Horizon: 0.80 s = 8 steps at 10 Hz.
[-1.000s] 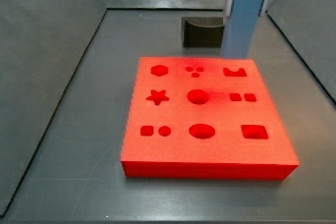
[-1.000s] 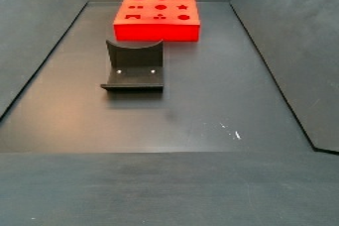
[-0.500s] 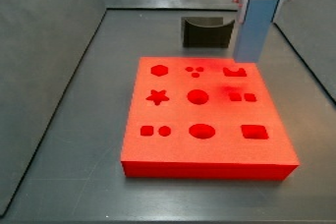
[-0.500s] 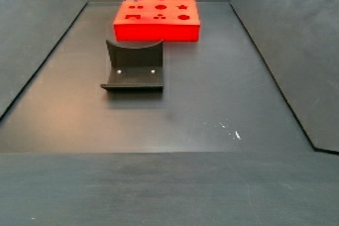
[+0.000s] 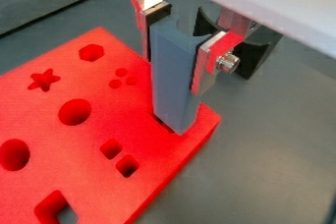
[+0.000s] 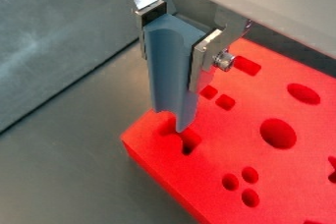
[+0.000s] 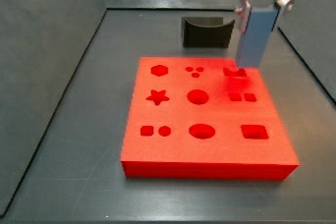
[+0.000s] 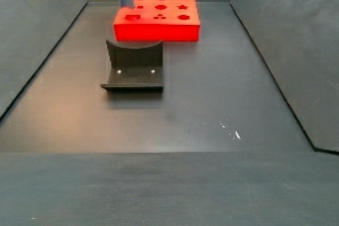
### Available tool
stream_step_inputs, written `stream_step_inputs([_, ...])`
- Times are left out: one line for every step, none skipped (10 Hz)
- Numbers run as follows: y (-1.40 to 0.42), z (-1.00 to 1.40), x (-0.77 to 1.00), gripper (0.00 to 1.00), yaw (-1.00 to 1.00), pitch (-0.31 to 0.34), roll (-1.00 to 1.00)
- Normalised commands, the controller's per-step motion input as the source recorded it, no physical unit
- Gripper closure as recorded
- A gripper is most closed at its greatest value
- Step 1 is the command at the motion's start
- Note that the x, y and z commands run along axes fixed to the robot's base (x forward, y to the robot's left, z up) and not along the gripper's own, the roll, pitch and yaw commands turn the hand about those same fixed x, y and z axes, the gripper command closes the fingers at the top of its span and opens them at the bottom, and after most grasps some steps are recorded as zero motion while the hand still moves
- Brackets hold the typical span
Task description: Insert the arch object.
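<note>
The gripper (image 5: 175, 31) clamps the blue-grey arch object (image 5: 176, 79), whose lower end is just above a cutout near the red board's corner. The fixture (image 8: 134, 67) stands on the dark floor (image 8: 199, 111) at the board's 6 o'clock in a side view.

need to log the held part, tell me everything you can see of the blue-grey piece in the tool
The blue-grey piece is a tall, flat-sided block with a matte, plastic-like look. It hangs upright, clamped near its top between the silver fingers of the tool, which is shut on it. Its lower end is just above a cutout near the corner of the red board, by the edge nearest the fixture. In both wrist views the tip seems to be just above the hole; how far cannot be told.
</note>
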Motion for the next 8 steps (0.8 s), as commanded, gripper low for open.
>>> stream_step_inputs([0.03, -0.10, -0.21, 1.00, 0.01, -0.020, 0.07])
stream_step_inputs([0.00, -0.04, -0.19, 1.00, 0.01, -0.020, 0.01])
stream_step_inputs([0.00, -0.04, 0.00, 1.00, 0.04, -0.020, 0.00])
stream_step_inputs([0.05, -0.10, 0.05, 1.00, 0.10, -0.020, 0.00])
stream_step_inputs([0.08, -0.13, 0.08, 1.00, 0.11, -0.016, 0.00])
stream_step_inputs([0.07, -0.13, 0.06, 1.00, 0.11, -0.017, 0.00])
stream_step_inputs([0.03, -0.14, 0.00, 1.00, 0.06, -0.027, 0.00])
stream_step_inputs([0.00, -0.16, -0.04, 1.00, 0.01, -0.043, 0.00])
